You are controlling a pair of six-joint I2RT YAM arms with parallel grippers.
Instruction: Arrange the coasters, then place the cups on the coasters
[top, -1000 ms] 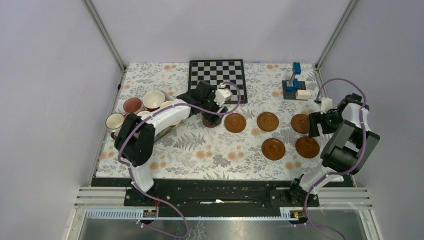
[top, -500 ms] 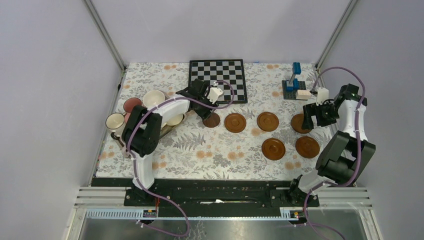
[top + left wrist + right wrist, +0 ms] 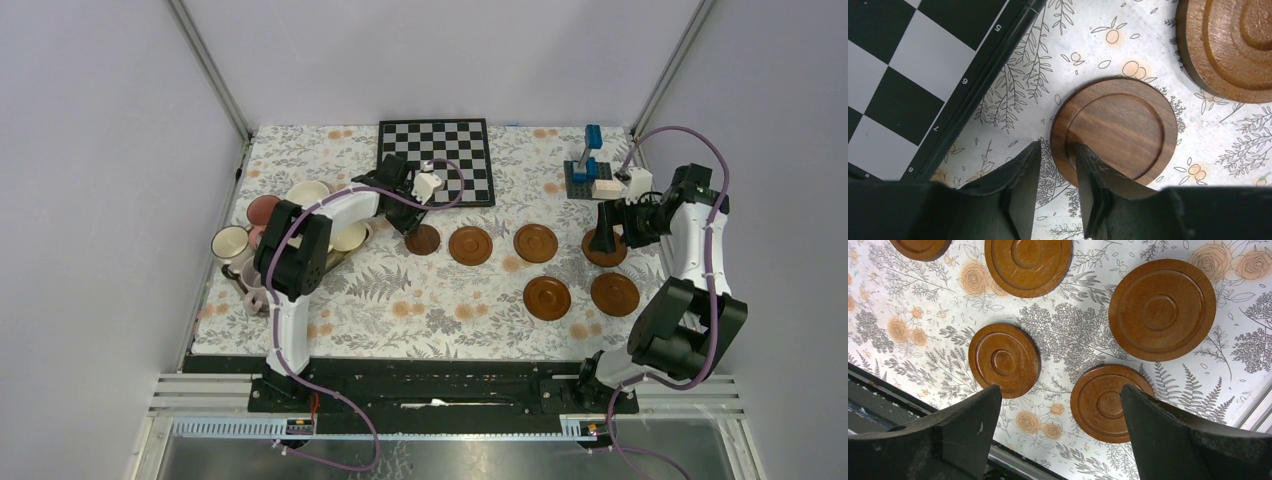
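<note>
Six round wooden coasters lie on the flowered cloth. The small dark coaster (image 3: 423, 239) (image 3: 1120, 127) is leftmost, with three reddish coasters (image 3: 470, 245) (image 3: 536, 242) (image 3: 603, 250) in a row to its right. Two more coasters (image 3: 547, 298) (image 3: 614, 294) lie nearer. My left gripper (image 3: 405, 218) (image 3: 1058, 146) hovers at the dark coaster's back-left edge. Its jaws are a narrow gap apart and clamp nothing. My right gripper (image 3: 604, 236) (image 3: 1060, 390) hangs wide open above the right-hand coasters (image 3: 1110, 402) (image 3: 1004, 360). The cups (image 3: 232, 242) (image 3: 308, 195) cluster at the far left.
A chessboard (image 3: 435, 160) (image 3: 908, 65) lies at the back, just behind my left gripper. A blue block build (image 3: 588, 170) stands at the back right. The cups crowd a metal tray (image 3: 335, 262) by the left edge.
My left gripper came down to the dark coaster's edge, its jaws narrowing. My right arm swung back and left over the far-right coaster, its jaws widening a little.
</note>
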